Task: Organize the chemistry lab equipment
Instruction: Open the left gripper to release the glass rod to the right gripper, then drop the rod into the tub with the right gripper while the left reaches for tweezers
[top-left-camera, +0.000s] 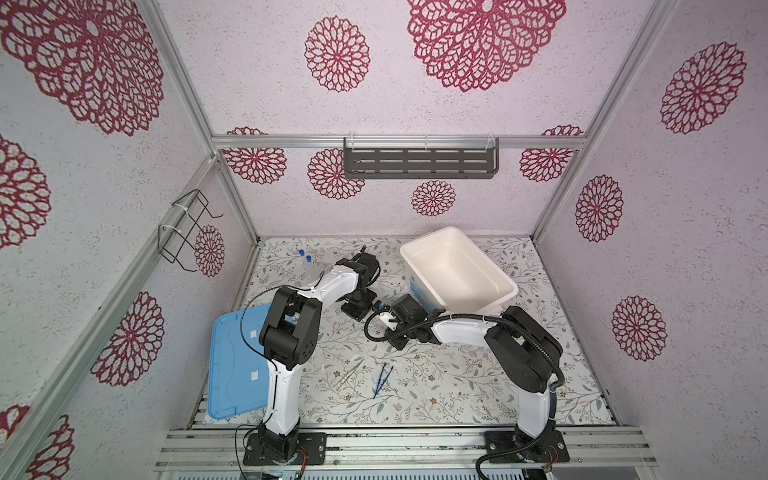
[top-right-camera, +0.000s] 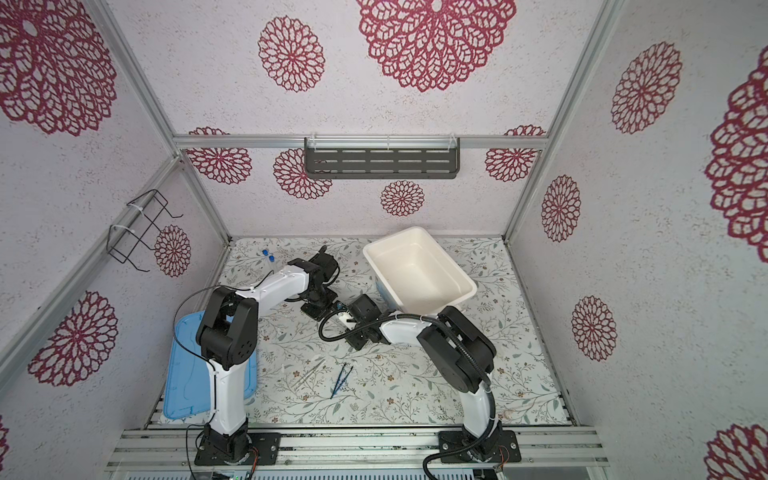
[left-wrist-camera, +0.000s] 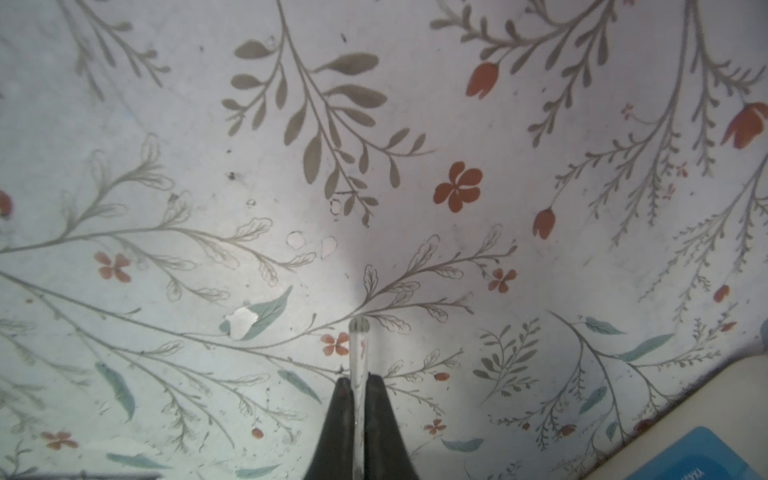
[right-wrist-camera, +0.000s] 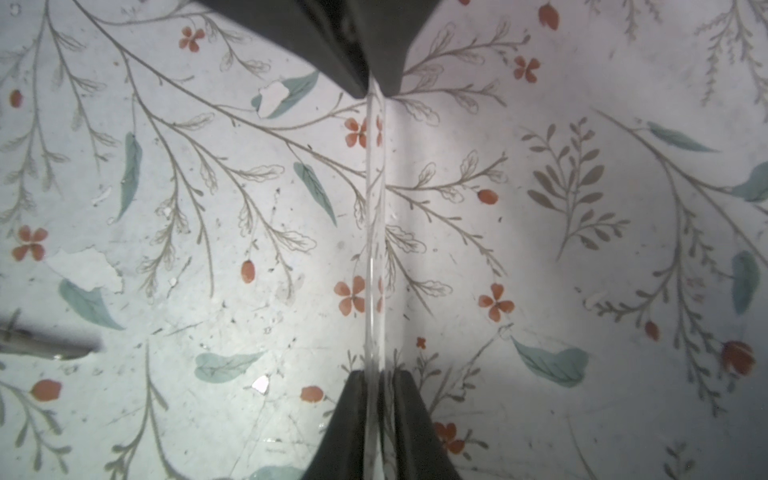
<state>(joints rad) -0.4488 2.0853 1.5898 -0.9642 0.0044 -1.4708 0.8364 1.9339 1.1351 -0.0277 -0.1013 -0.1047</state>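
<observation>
Over the surface (top-left-camera: 457, 386), one clear rod (right-wrist-camera: 375, 228)
left claw (left-wrist-camera: 359, 380) clamps it; right claw (right-wrist-camera: 376, 374) flanks it, grip uncertain; two capped tubes (top-left-camera: 308, 258), one blue tweezers (top-left-camera: 381, 380) elsewhere.

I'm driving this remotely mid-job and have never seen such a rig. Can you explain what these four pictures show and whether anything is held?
The left arm and right arm are robot arms standing at the near edge of a flowered table, each ending in a two-finger gripper. Both top views look down on the whole booth; the other two come from cameras on the wrists. On the table lie a white tub, a light-blue lid, two blue-capped tubes, dark blue tweezers and a silvery tool. The left gripper is shut on a clear rod. In the right wrist view that rod runs between the jaws of the right gripper, which look nearly closed; whether they grip it, I cannot tell.
</observation>
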